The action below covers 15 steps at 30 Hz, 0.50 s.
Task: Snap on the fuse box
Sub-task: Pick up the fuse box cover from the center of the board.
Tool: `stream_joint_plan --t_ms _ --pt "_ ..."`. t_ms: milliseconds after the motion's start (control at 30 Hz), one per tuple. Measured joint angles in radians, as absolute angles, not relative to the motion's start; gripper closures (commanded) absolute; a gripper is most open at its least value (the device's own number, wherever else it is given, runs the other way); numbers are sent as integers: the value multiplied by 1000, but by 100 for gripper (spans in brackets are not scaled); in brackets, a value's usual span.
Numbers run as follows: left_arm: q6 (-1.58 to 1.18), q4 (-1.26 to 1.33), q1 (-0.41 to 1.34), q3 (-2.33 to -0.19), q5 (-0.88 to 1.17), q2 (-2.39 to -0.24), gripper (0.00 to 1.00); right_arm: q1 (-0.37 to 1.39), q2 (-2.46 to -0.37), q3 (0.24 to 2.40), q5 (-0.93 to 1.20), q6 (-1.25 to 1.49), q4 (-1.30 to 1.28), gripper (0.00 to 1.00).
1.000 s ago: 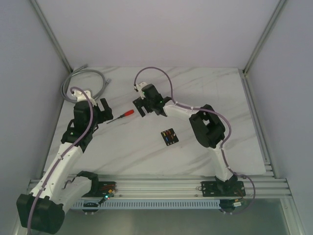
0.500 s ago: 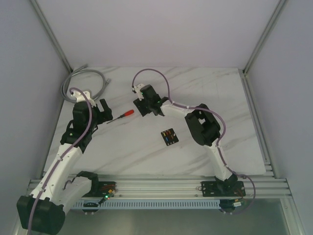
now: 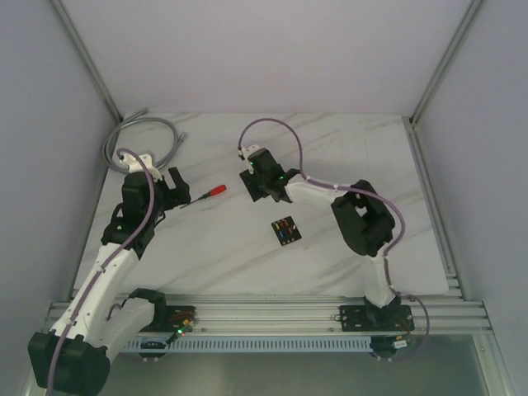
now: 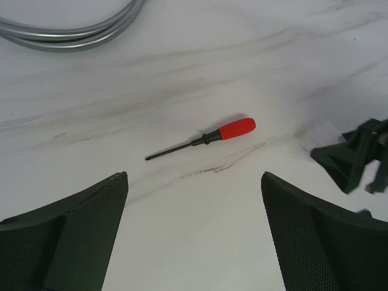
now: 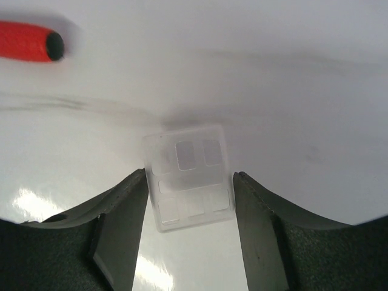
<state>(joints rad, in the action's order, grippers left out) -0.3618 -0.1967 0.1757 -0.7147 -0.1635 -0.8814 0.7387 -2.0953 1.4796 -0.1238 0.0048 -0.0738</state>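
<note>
The fuse box (image 3: pixel 286 231), a small black square with coloured fuses, lies on the marble table to the left of the right arm's elbow. It does not show in either wrist view. My right gripper (image 3: pixel 262 188) is behind and left of it. In the right wrist view the right gripper (image 5: pixel 189 179) has both fingers against the sides of the small clear square cover (image 5: pixel 191 154), close over the table. My left gripper (image 3: pixel 176 188) is open and empty, left of the red-handled tool; its fingers (image 4: pixel 79 224) stand wide apart in the left wrist view.
The red-handled tool (image 3: pixel 206 195) lies between the two grippers; it also shows in the left wrist view (image 4: pixel 233 129) and the right wrist view (image 5: pixel 24 41). A grey coiled cable (image 3: pixel 144 132) lies at the back left corner. Aluminium rails border the table's right side and front.
My right gripper has moved to the right and a little nearer, toward the fuse box. The left arm, the tool and the fuse box have stayed put.
</note>
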Motion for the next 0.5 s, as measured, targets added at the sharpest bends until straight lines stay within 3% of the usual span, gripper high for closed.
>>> stream_joint_plan --t_ms 500 --pt "-365 -197 168 -712 -142 -873 0 768 -1597 1058 -279 294 -220 49"
